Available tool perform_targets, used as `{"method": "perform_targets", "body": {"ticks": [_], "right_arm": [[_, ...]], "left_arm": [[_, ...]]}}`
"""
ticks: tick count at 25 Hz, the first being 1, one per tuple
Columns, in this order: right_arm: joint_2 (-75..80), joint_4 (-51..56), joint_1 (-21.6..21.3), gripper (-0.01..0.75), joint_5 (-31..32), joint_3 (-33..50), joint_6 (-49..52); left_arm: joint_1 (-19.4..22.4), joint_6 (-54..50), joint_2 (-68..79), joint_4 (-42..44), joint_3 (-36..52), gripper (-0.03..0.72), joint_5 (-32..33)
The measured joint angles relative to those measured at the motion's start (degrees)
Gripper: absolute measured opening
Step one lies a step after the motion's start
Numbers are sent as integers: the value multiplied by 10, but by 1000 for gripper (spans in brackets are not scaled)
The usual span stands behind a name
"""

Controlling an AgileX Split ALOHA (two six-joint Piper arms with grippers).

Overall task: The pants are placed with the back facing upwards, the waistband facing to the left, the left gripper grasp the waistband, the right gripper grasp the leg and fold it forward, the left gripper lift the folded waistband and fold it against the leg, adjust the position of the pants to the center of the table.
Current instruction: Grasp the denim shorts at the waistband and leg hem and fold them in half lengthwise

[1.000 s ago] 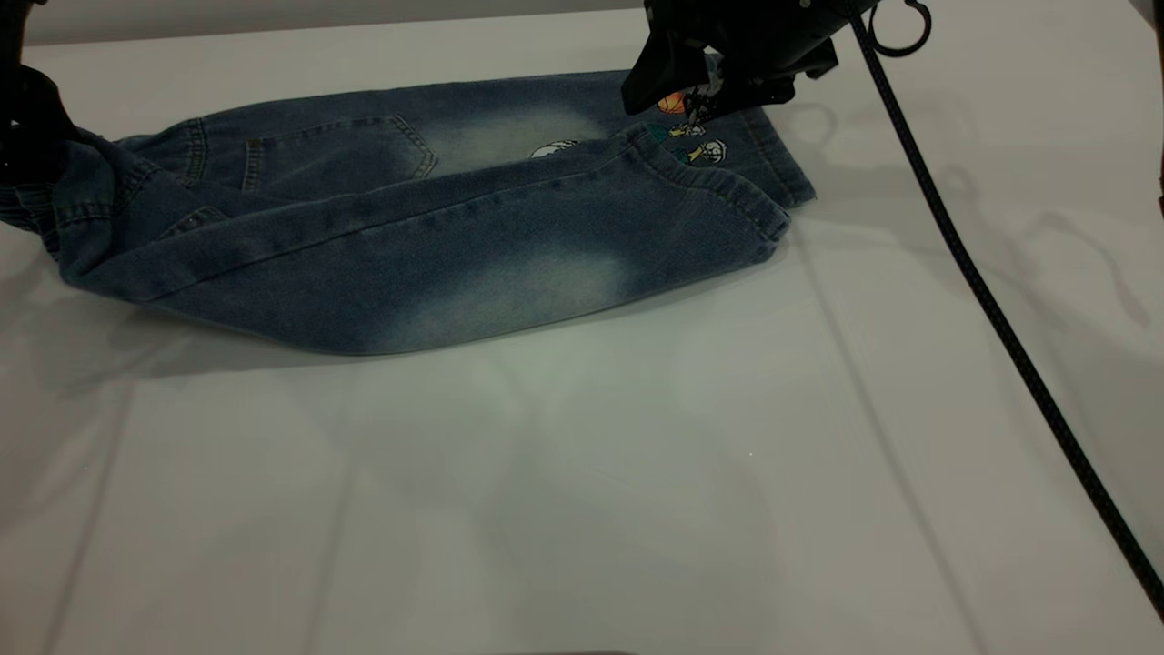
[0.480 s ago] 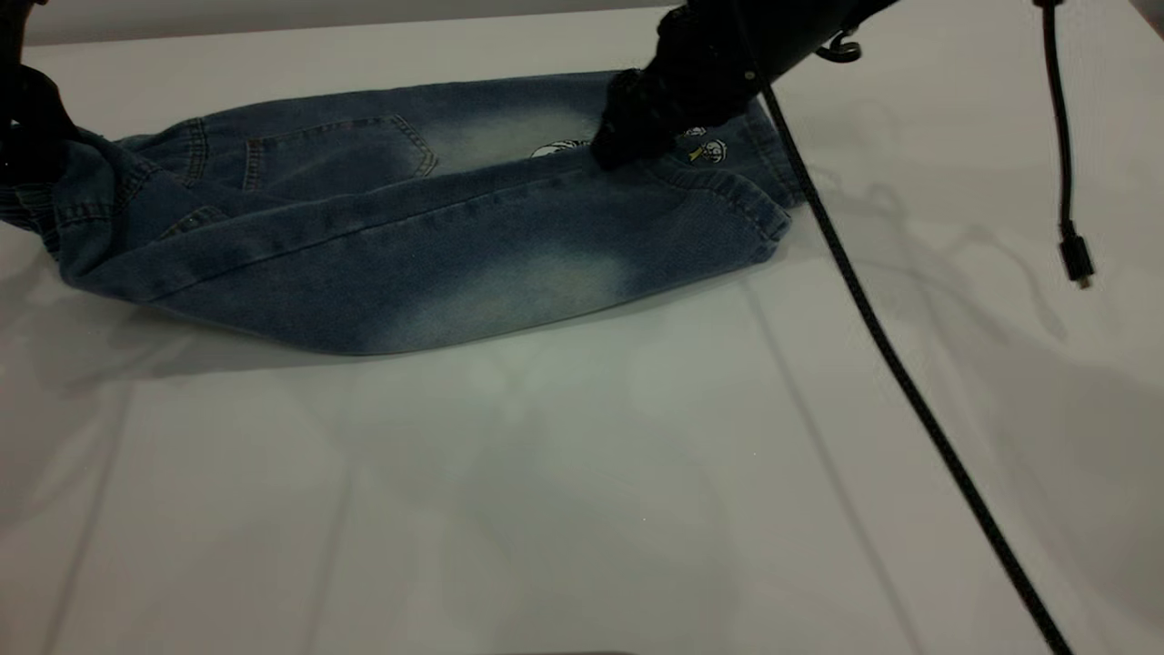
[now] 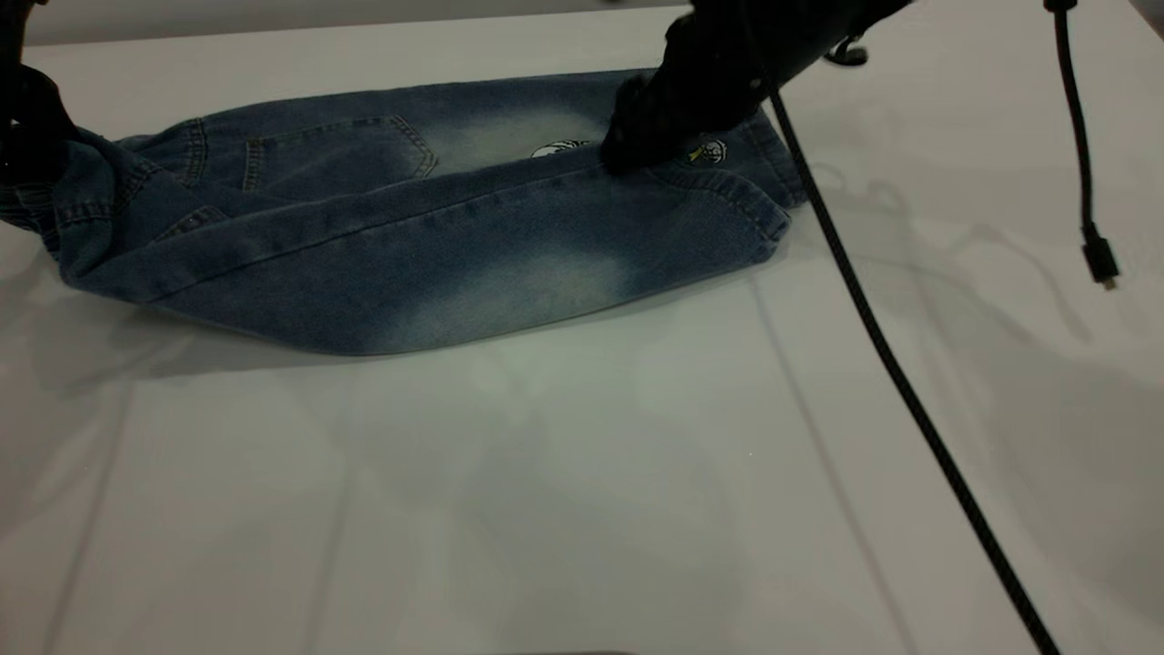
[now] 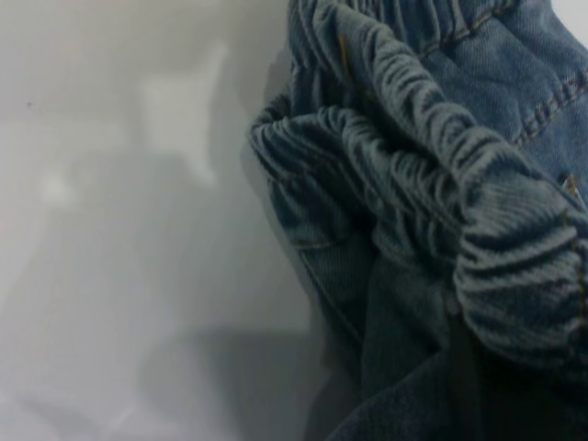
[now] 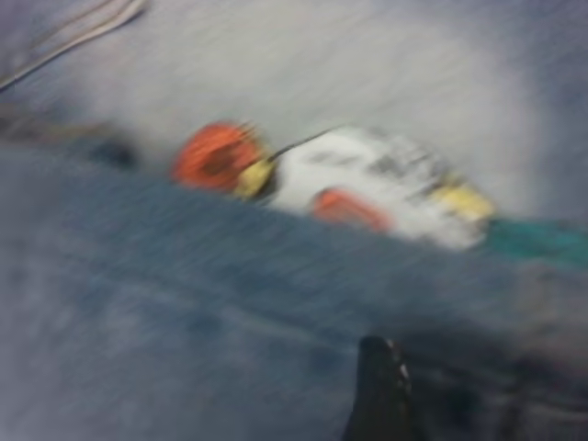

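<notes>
Two arms show in the exterior view. The pants [image 3: 400, 227] lie across the far half of the white counter [image 3: 582, 473], folded lengthwise so the plain leg [image 3: 509, 264] lies nearest the camera, partly over the printed leg behind it; a back pocket [image 3: 336, 155] faces up. The waistband [image 3: 55, 209] is bunched at the far left, lifted off the counter where the left gripper [image 3: 27, 127] meets it at the frame's edge. The right gripper [image 3: 627, 155] is down on the denim near the hems, beside the cartoon print [image 3: 705, 152]; whether its jaws are parted or closed cannot be told. A black cable [image 3: 909, 400] runs from that arm across the counter.

From the left wrist, the gathered waistband [image 4: 432, 193] fills the right of the frame, raised above the counter [image 4: 129, 230]; the jaws themselves are hidden.

From the right wrist, blurred, a dark fingertip [image 5: 381, 390] rests on denim just beside the print [image 5: 367, 184].
</notes>
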Motion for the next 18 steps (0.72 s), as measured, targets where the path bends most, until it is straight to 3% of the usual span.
{"method": "perform_targets", "body": {"ticks": [7,9,14,18], "right_arm": [[6,1,0,402,14,-11,9],[7,1,0,341,14,-14,10],[8,5,0,76,24,-14,12],[7,5,0,24,28,-14,12]], "left_arm": [[0,0,0,2,0,98,0],[0,0,0,2,0,98,0],[0,0,0,2,0,98,0],[0,12,0,2,0,98,0]]}}
